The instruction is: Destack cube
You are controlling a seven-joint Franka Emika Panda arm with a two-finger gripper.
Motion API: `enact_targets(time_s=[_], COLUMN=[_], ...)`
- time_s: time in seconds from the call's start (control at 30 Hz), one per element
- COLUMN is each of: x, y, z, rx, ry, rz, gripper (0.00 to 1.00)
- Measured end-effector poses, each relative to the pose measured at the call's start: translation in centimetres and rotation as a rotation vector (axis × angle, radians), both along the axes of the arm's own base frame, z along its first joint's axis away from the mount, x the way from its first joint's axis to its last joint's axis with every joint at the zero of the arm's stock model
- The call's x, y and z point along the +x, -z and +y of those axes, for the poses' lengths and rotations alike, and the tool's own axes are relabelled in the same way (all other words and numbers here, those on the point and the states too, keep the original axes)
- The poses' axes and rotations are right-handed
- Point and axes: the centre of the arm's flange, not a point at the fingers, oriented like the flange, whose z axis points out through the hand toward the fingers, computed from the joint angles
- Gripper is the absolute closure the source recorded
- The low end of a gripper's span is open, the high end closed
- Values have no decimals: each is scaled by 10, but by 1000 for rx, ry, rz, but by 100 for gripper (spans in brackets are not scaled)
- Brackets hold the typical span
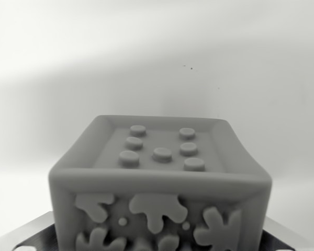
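Facing up, cube [159,178]'s studded top seems level.

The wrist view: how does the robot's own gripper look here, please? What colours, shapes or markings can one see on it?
Little of it shows. The picture is in grey tones, so no colour can be told. At the bottom edge, behind the cube, lie flat metallic-looking parts of the gripper with slanted edges, on the wrist view's left and right. Pale round spots sit at the left corner. No cables or fingertips are in view.
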Motion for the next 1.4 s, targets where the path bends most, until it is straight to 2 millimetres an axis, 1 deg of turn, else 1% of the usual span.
enact_targets(time_s=[0.33,0.53,0.57,1.4], x=[0,1,1,1], y=[14,15,15,17], z=[0,0,0,0], rx=[0,1,1,1], ry=[0,0,0,0], rz=[-1,-3,-3,-2], gripper=[100,100,0,0])
